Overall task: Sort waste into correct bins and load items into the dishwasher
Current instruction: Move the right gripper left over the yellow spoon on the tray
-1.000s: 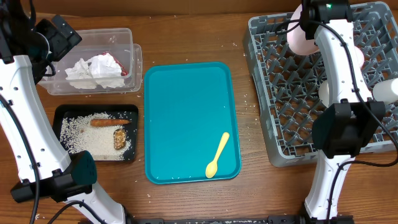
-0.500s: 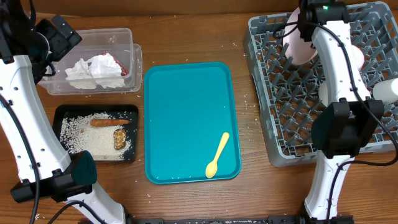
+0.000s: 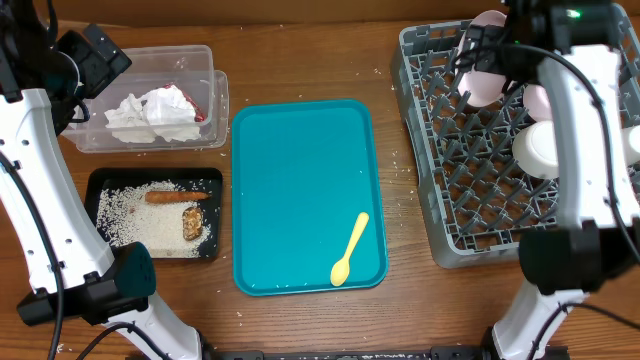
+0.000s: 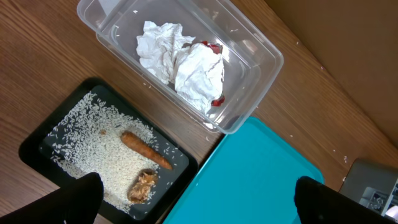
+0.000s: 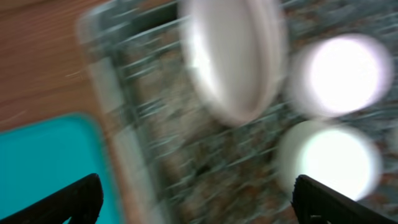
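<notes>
The dishwasher rack (image 3: 440,200) stands at the right. In its far left corner the pink-white plate (image 3: 483,78) stands on edge between the pegs. My right gripper (image 3: 497,52) hovers open just above and behind the plate, holding nothing. The right wrist view is blurred and shows the plate (image 5: 233,56), two whitish bowls (image 5: 339,74) (image 5: 329,162) and my open right gripper (image 5: 199,205). The yellow spoon (image 3: 350,248) lies on the teal tray (image 3: 300,180). My left gripper (image 4: 199,208) is open, high over the clear tub (image 4: 261,68) and black tray (image 4: 37,140).
The clear tub (image 3: 205,60) holds a crumpled napkin (image 3: 155,112) and a red wrapper (image 3: 198,115). The black tray (image 3: 95,190) holds rice crumbs, a carrot stick (image 3: 175,197) and a brown chunk (image 3: 192,224). A white bowl (image 3: 537,148) and a small cup (image 3: 632,140) sit in the rack.
My right gripper has opened and let go of the plate, which now stands in the rack. The right arm has moved, with its gripper still near the plate. The left arm has not moved.
</notes>
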